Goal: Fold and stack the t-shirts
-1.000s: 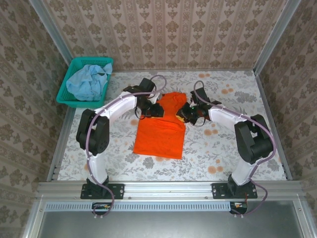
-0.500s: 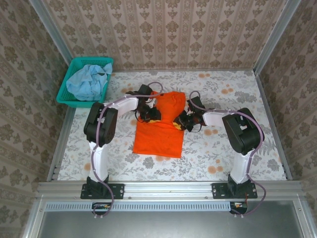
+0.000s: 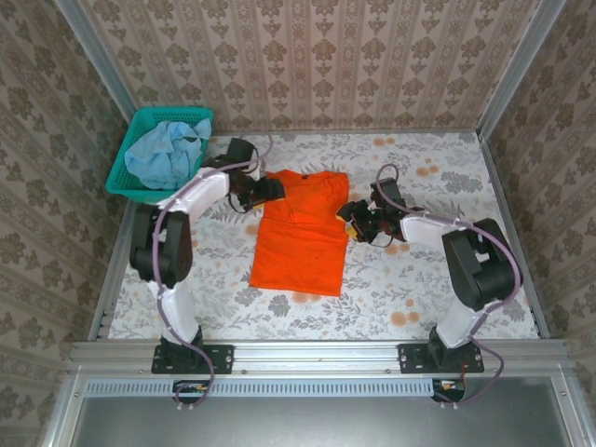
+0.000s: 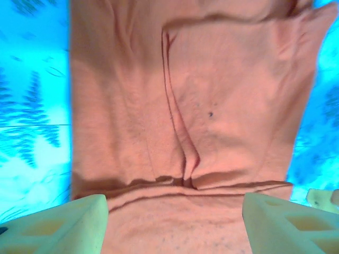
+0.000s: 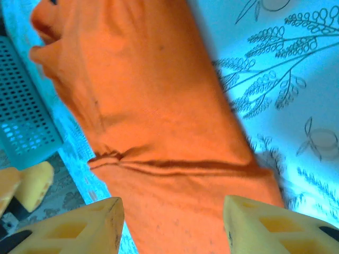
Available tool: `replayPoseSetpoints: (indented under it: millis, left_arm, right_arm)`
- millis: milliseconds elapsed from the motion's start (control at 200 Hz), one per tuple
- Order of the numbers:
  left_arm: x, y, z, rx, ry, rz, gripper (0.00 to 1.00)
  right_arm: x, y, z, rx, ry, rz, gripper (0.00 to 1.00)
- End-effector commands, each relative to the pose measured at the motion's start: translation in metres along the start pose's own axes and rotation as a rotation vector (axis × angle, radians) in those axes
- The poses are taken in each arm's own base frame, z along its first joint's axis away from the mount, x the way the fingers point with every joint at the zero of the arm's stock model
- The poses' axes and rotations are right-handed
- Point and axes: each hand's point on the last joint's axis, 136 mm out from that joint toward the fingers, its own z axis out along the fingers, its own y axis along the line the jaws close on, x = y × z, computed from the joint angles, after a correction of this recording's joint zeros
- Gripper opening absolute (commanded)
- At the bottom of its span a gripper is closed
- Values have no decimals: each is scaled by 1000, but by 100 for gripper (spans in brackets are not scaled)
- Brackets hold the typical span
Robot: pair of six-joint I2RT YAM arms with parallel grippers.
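Orange t-shirt (image 4: 212, 106) lying flat on leaf-patterned surface (image 4: 32, 106), one folded layer overlapping, crease running down its middle. Left hand (image 4: 175, 225) over cloth, fingers (image 4: 58, 225) wide apart, nothing pinched.

One orange t-shirt (image 3: 303, 237), one blue t-shirt (image 3: 163, 154), and one teal basket (image 3: 172, 114).

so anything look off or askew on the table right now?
Nothing spilled or damaged. The orange t-shirt lies folded but slightly tilted, and a puckered crease runs down its folded-in upper part. The pale blue t-shirt sits crumpled in the teal basket at the far left corner, not yet folded.
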Motion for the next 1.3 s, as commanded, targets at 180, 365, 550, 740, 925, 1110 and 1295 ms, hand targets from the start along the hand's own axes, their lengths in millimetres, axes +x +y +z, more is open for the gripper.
replayPoseSetpoints:
  millis: [180,365,550,740,925,1110,1295]
  left_arm:
    - [122,41,-44,18,272,-150,66]
    - [194,73,-47,-24,388,-290,60]
    - [205,70,-28,110,391,-445,55]
    - [203,76,-12,117,400,-465,52]
    - [206,84,-1,91,415,-500,48]
    - [206,93,-2,32,400,-491,39]
    - [210,102,-17,-63,394,-422,54]
  right_arm:
    - [87,-62,-33,227,173,-133,53]
    - [123,-88,-36,255,184,-131,51]
    - [139,-83,-24,255,234,-133,48]
    - [151,-88,-17,292,247,-134,46]
    - [153,-88,-13,297,242,-133,45]
    - [159,-83,-8,297,257,-131,41]
    - [168,-88,-14,328,272,-137,42]
